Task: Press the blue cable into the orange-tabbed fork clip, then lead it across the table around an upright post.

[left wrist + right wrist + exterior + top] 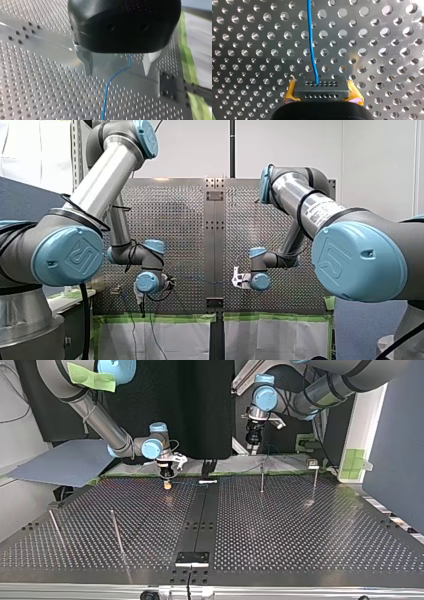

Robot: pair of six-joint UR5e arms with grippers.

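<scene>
While our right gripper (322,87) has its fingers well apart, the blue cable (312,50) runs straight over the perforated table (249,50) into the dark block between its yellow pads (290,91) and ends there. In the top view this gripper sits low at the far edge, left of the dark centre strip (200,520). An orange piece (167,485) shows right under the gripper's tip; we cannot tell whether it is the clip's tab or the gripper's own pad.

Our left gripper (118,73) holds its metal fingers (87,62) wide apart. The cable comes out from under the black body and drops between them toward the table, touching neither; where it starts above is hidden. In the top view this gripper hangs raised over the far edge, right of the strip.

Around the work we see four thin upright posts. One post (262,477) stands just near of our left gripper, and a second post (315,480) is further right. Two more posts (116,532) stand in the near left part, well apart from both grippers. A small white piece (207,481) lies on the strip between the grippers. Green tape (187,62) lines the table's edge beside our left gripper. A black plate (192,558) sits at the strip's near end.
</scene>
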